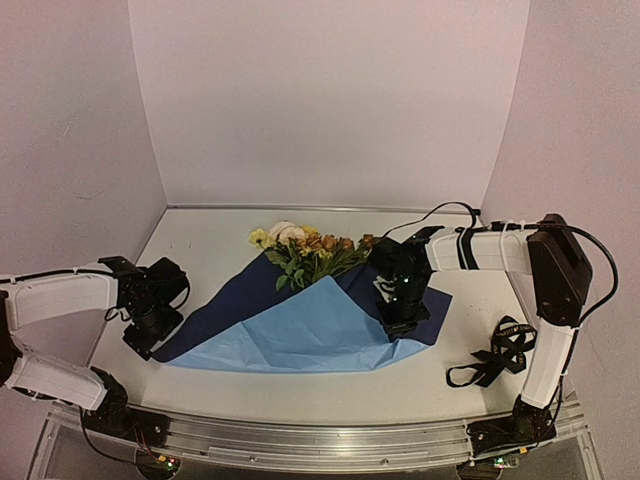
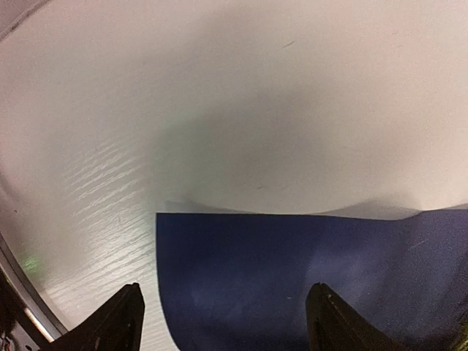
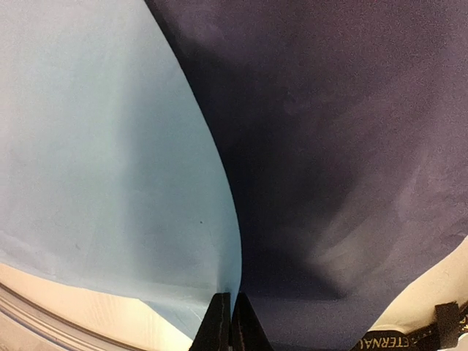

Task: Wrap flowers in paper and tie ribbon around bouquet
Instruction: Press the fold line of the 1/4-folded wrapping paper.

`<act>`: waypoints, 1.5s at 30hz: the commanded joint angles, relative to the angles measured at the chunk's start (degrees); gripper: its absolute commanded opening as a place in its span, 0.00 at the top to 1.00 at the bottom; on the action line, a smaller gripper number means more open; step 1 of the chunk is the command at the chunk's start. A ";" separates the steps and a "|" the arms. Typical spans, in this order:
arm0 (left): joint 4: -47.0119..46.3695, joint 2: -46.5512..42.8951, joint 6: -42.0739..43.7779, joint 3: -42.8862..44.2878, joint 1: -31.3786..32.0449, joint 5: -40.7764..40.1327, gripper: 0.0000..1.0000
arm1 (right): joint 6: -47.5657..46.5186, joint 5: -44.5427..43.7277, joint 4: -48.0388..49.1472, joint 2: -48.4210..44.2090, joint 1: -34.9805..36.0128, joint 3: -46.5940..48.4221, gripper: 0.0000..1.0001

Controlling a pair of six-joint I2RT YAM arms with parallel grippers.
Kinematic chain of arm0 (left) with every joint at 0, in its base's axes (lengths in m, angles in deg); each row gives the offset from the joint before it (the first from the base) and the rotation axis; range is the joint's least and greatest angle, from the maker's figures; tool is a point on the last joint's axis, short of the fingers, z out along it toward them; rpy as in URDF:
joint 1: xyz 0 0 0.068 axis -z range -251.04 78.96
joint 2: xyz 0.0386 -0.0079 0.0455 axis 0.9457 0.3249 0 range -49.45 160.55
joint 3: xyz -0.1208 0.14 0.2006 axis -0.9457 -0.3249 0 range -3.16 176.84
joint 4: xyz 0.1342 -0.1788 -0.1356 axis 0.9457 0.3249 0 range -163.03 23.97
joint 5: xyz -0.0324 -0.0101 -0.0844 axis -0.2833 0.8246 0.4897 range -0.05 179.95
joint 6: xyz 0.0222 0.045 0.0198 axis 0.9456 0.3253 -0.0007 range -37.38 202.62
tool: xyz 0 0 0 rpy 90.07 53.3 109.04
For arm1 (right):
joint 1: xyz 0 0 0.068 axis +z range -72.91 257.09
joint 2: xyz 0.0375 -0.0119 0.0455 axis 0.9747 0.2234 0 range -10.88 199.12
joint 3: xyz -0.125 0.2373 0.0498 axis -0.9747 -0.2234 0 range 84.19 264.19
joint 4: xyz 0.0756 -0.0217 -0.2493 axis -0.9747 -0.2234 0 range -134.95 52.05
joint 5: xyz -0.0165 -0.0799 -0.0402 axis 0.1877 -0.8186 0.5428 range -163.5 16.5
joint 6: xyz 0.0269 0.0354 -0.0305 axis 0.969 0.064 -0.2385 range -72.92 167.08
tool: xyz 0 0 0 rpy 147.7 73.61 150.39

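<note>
Step in hand: wrapping, judged as part-way; one light blue flap of the paper [image 1: 300, 335] is folded over the stems, while navy face shows to either side and no cone is formed.
Left gripper [image 1: 152, 330]: at the left corner of the paper, low over the table [image 1: 200, 240]; in its wrist view the fingers [image 2: 117, 325] stand wide apart, straddling the navy corner, with nothing between them that they pinch.
Left corner of paper: lies on the table, its far edge slightly lifted, free of the fingers.
Flowers [image 1: 305, 248]: blooms at the far end of the sheet, past the paper's edge, stems hidden under the blue flap.
Right gripper [image 1: 400, 318]: on the right part of the sheet, pointing down; its wrist view shows the fingers pressed together right at the fold where blue meets navy. Whether paper is caught between them cannot be told.
Ribbon [image 1: 495, 355]: loose heap on the table near the right arm, apart from the paper, untouched.
Next move, as a judgement: the left fingers need to close on the navy corner and carry it across the stems while the right side holds the sheet down.
</note>
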 commanded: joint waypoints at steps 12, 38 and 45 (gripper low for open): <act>-13.39 8.53 35.91 21.89 7.79 -0.42 0.17 | -0.14 -1.94 -3.59 4.56 1.70 8.35 1.00; -29.33 31.80 38.95 19.18 15.56 15.65 0.76 | 3.89 -5.72 -9.72 3.19 1.64 9.67 0.47; -28.95 33.01 38.58 18.00 15.56 14.98 0.80 | -3.97 2.25 -3.12 -2.47 0.62 -0.62 0.36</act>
